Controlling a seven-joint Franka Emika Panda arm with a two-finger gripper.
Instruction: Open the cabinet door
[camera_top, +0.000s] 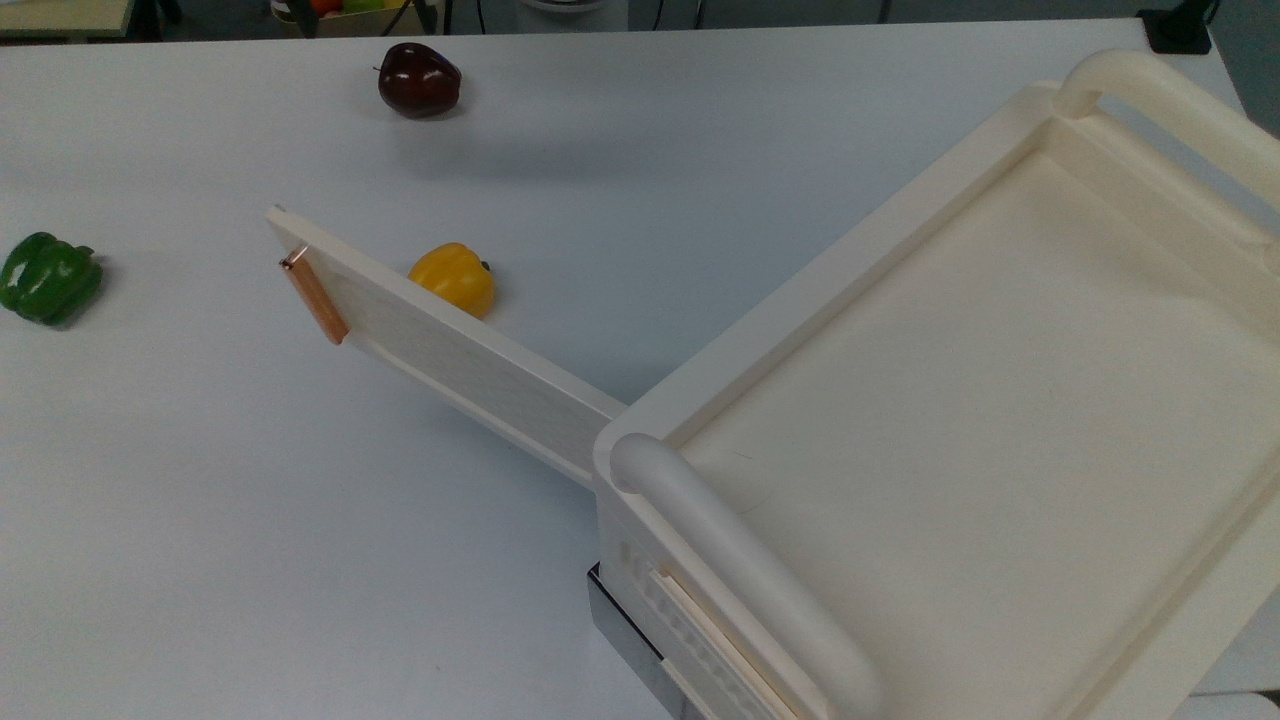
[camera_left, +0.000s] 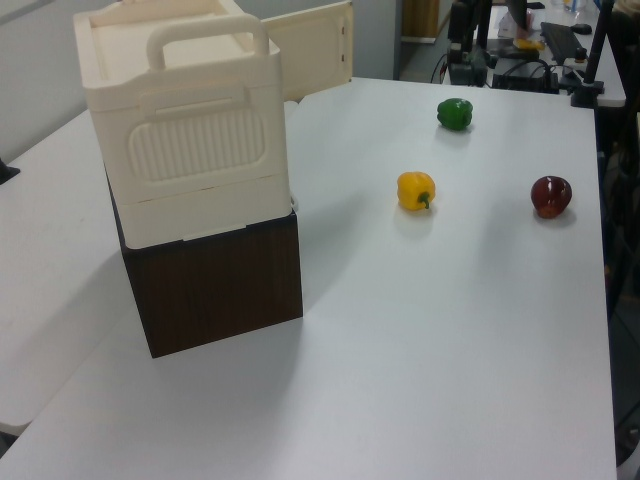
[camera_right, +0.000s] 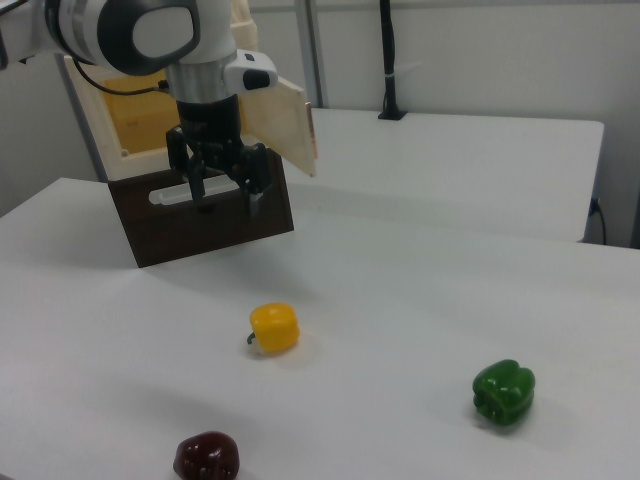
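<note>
The cabinet door (camera_top: 450, 345) stands swung wide open, reaching from its hinge at the cream cabinet's (camera_top: 960, 400) corner out over the table toward the top view's left. Its copper bar handle (camera_top: 315, 297) sits near the free edge. In the left view the door (camera_left: 315, 48) juts out behind the cabinet (camera_left: 180, 120). In the right view the door (camera_right: 285, 125) angles off the cabinet's yellow inside (camera_right: 150, 100). My gripper (camera_right: 222, 195) hangs open and empty to the door's left in the right view, clear of door and handle.
A yellow pepper (camera_top: 455, 275) lies just beyond the open door, partly behind its top edge. A dark red apple (camera_top: 419, 79) and a green pepper (camera_top: 48, 277) lie farther off on the white table. The cabinet rests on a dark brown base (camera_right: 200, 215).
</note>
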